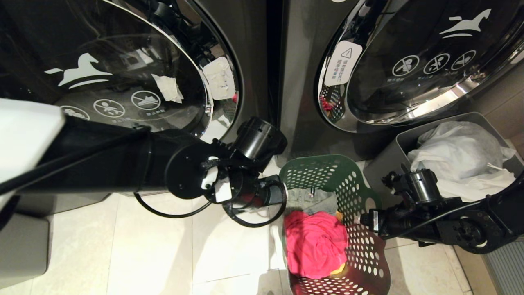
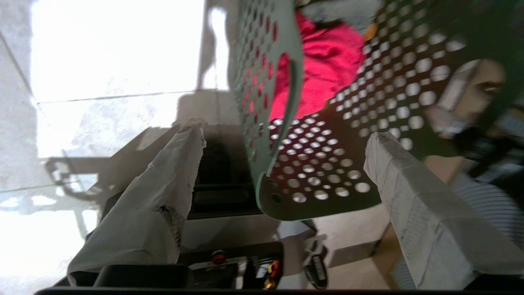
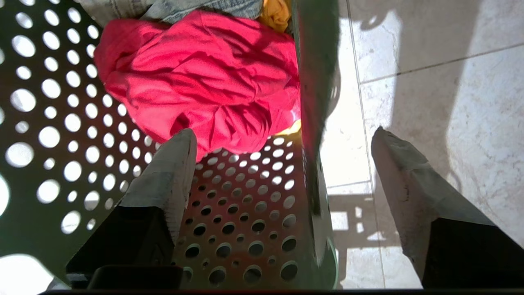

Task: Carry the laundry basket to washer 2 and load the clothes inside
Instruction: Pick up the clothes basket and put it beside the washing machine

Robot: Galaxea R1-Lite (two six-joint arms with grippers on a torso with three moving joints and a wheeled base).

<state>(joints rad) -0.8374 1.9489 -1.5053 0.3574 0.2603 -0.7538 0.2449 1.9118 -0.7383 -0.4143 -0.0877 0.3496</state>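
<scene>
The dark green laundry basket [image 1: 327,170] stands on the tiled floor between my two arms. The clothes lie in it: a pink-red garment [image 1: 315,241], a grey denim piece [image 1: 311,198] and a bit of yellow cloth [image 1: 339,215]. My left gripper [image 1: 284,193] is at its left rim, open, with the basket wall [image 2: 262,123] between its spread fingers [image 2: 163,184]. My right gripper [image 1: 364,219] is at the right rim, open. One of its fingers [image 3: 172,172] is inside the basket and the other outside, clear of the wall [image 3: 315,123]. Two dark washers [image 1: 123,82] [image 1: 409,61] stand behind; I cannot tell which is washer 2.
A grey bin [image 1: 393,147] holding white plastic bags [image 1: 462,151] stands close to the basket's right, under my right arm. A grey box [image 1: 24,241] sits at the left edge. Pale floor tiles [image 1: 163,254] lie left of the basket.
</scene>
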